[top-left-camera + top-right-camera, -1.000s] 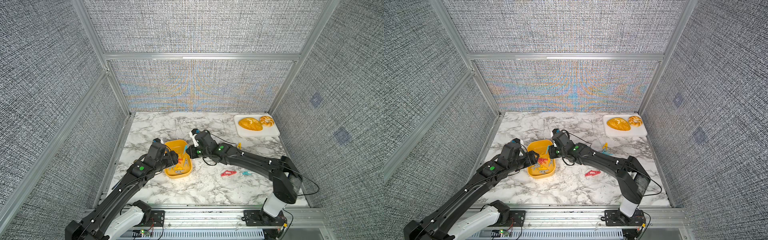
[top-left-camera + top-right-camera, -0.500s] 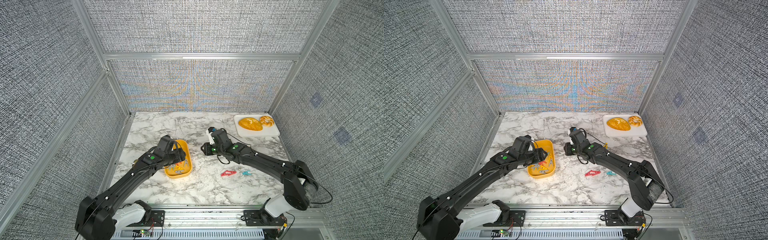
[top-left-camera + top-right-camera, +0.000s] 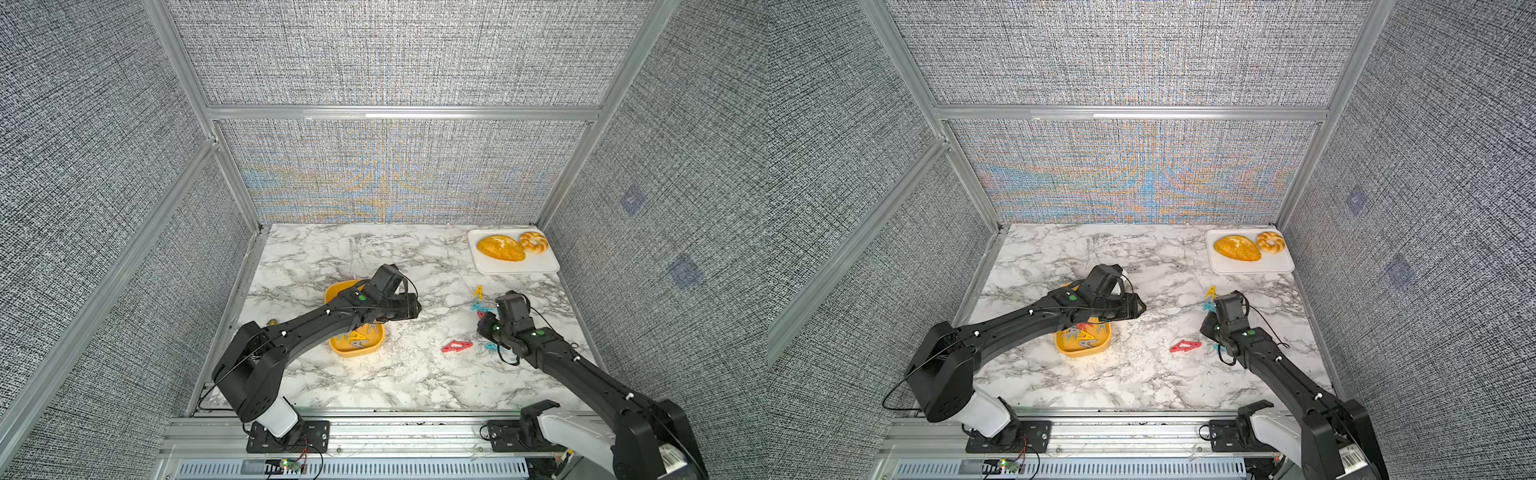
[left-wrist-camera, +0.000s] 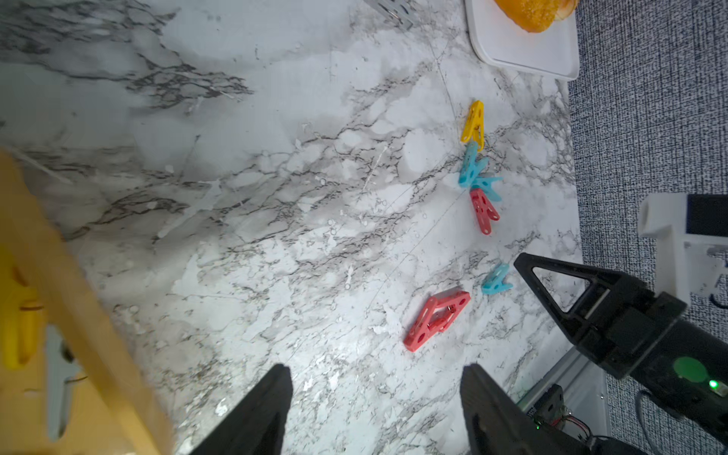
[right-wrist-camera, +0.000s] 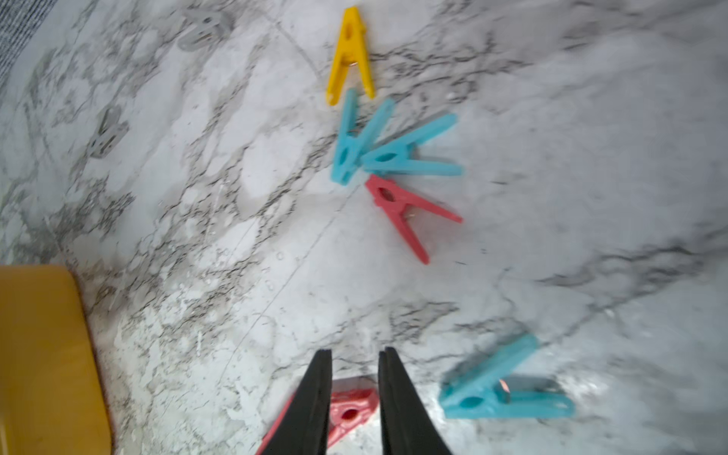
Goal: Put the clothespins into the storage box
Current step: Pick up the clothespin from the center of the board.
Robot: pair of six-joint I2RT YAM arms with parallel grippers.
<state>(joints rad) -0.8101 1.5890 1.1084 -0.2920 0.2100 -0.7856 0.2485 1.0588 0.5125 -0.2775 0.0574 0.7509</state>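
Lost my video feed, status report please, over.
Left claw open, empty, beside storage box. Right claw narrowly parted, empty, above red clothespin. Several clothespins loose on marble. Path clear.

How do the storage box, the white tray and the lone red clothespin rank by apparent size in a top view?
1. white tray
2. storage box, partly hidden by the left arm, so unsure
3. red clothespin

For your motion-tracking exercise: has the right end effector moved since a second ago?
Yes. The right end effector has swung away from the yellow box toward the white tray's side, now over the loose clothespins.
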